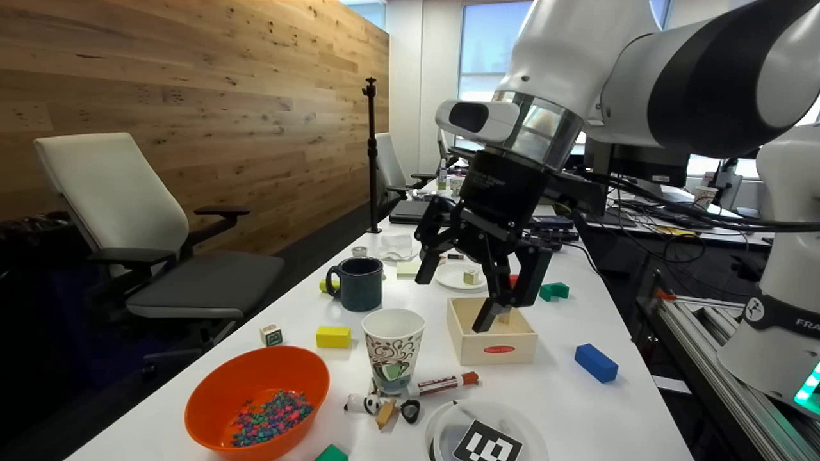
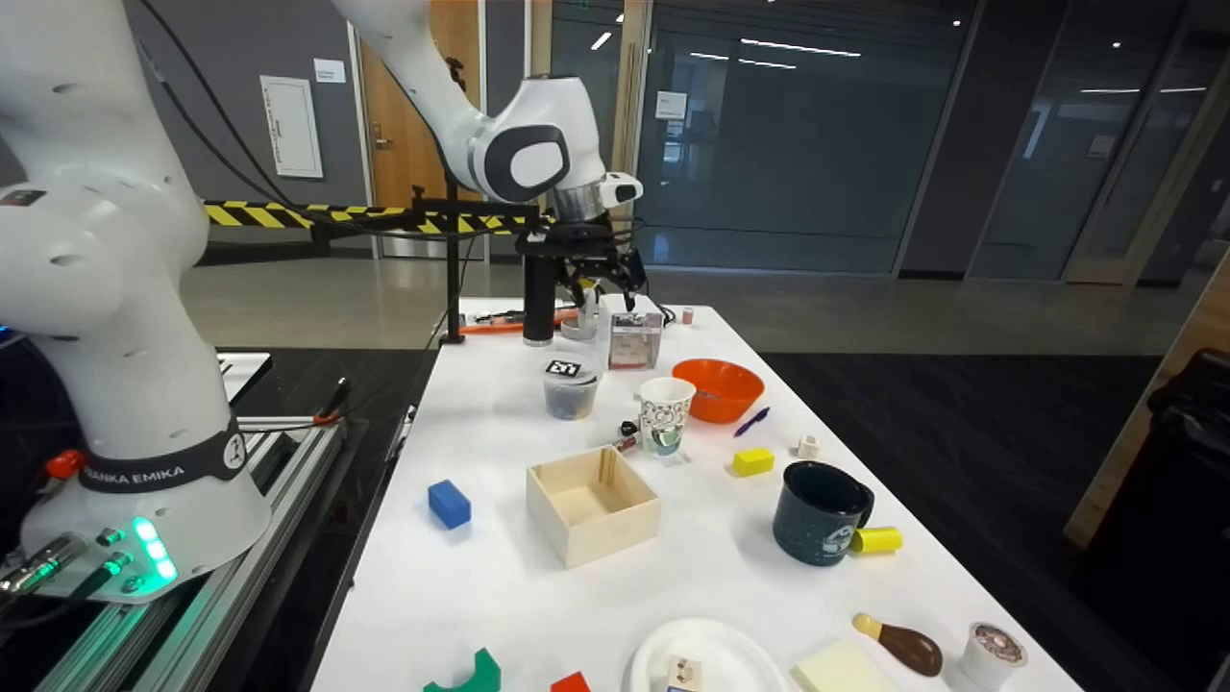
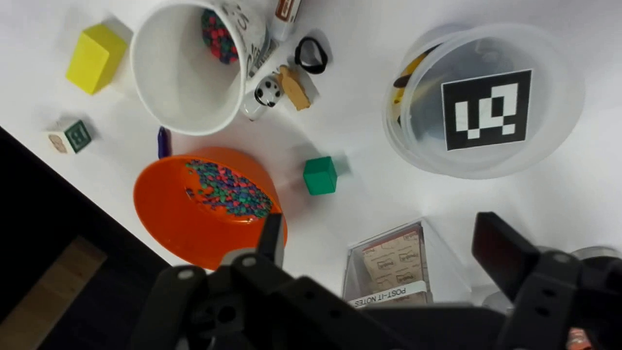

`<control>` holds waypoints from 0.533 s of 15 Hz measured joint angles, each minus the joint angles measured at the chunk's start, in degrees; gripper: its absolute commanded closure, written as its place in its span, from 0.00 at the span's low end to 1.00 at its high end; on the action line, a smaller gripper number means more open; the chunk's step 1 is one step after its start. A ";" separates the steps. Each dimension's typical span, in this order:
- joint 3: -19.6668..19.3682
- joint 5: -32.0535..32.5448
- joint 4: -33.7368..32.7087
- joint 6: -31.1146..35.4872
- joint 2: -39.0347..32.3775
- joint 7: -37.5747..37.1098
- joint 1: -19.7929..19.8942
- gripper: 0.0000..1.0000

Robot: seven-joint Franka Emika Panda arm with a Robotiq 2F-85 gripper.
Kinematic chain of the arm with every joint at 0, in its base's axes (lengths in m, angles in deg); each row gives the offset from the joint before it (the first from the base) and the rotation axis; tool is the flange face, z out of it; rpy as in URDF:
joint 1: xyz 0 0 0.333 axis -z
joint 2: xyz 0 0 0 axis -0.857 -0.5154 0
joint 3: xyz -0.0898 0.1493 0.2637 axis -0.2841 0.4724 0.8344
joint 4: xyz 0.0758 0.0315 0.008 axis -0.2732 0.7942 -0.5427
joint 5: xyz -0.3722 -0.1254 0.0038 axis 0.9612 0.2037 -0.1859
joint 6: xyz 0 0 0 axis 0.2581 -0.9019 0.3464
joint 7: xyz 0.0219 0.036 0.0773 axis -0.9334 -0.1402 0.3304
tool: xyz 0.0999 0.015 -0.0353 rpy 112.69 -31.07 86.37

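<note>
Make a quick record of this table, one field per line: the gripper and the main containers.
gripper: open, holding nothing
Post-it container: partly hidden by the gripper in the wrist view
paper cup: upright, colorful bits inside
orange bowl: similar bits inside
lidded tub: black-and-white square card on top
wooden box: open-topped, blue block beside it, apart

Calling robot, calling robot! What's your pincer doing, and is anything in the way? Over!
Pincer open, holding nothing. Clear Post-it box below, not gripped. Orange bowl and green block nearby; nothing seen between pincer and box.
</note>
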 measured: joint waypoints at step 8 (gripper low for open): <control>-5.04 -1.11 8.60 0.02 11.06 -17.67 0.45 0.00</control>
